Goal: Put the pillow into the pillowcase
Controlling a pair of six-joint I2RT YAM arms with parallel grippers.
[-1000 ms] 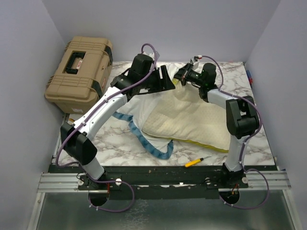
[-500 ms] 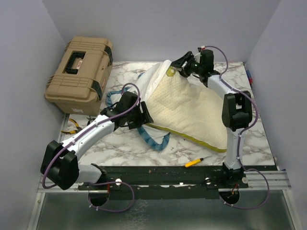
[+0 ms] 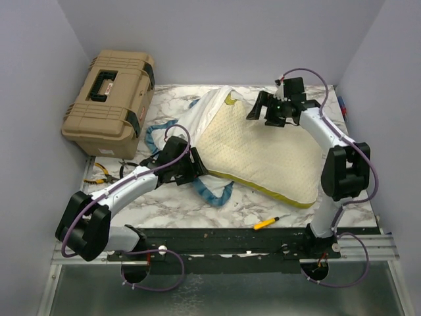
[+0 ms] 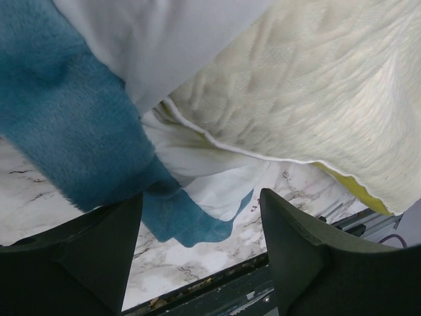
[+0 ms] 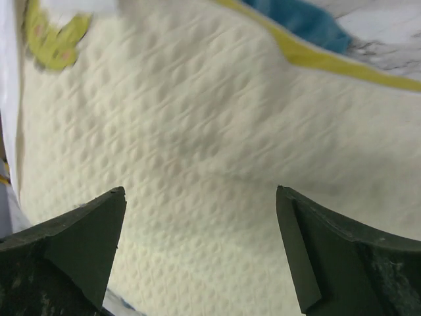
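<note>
Pillow (image 3: 263, 153) edge in pillowcase (image 3: 205, 115) per top cam; wrist cams: L hand (image 4: 200, 217), R hand (image 5: 200, 197) spread wide, empty

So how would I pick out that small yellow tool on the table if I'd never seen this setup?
Find the marble-patterned table, then the big cream pillow on it. Just in front of the pillow's near edge lies the yellow tool on bare marble. It is a short rigid stick with a dark tip, apart from the fabric.

Overhead view down on table (image 3: 243, 212); wrist views close over shared pillow (image 3: 263, 155)
</note>
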